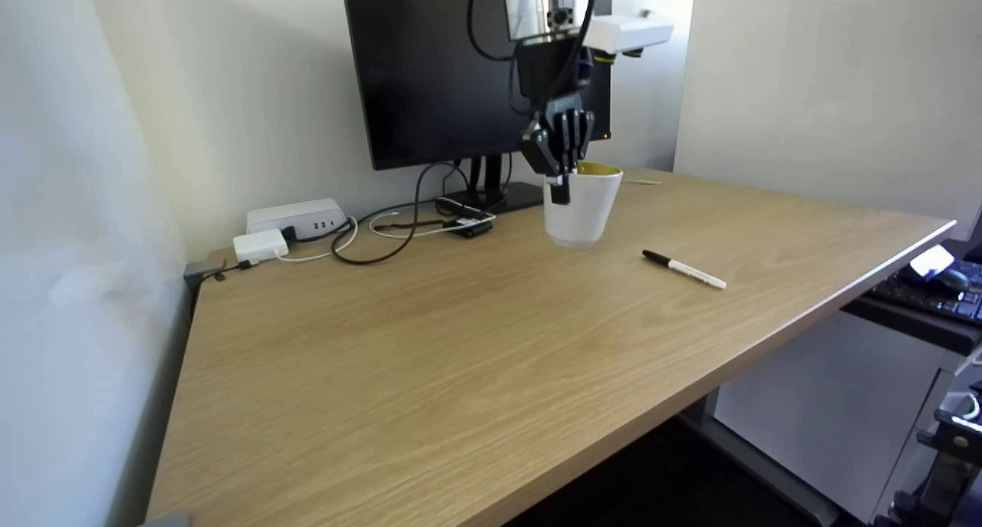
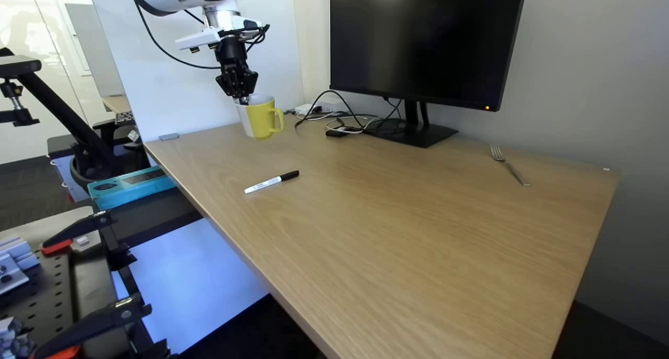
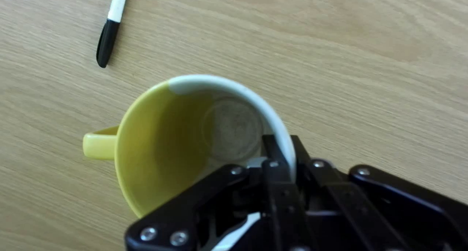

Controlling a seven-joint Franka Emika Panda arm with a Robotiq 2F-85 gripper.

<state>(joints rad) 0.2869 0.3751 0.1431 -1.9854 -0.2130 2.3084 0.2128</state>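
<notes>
A mug with white and yellow halves hangs just above the desk in both exterior views. My gripper is shut on the white part of its rim, one finger inside the mug and the other outside. The wrist view looks down into the mug, which holds nothing visible, with its yellow handle on the side away from the fingers. Near the mug lies a marker with a white barrel and black cap, apart from the gripper. The lower part of the inner finger is hidden in an exterior view.
A monitor on a black stand rises at the back of the desk. Looped cables and white boxes lie beside it. A fork rests near the wall. Side panels border the desk.
</notes>
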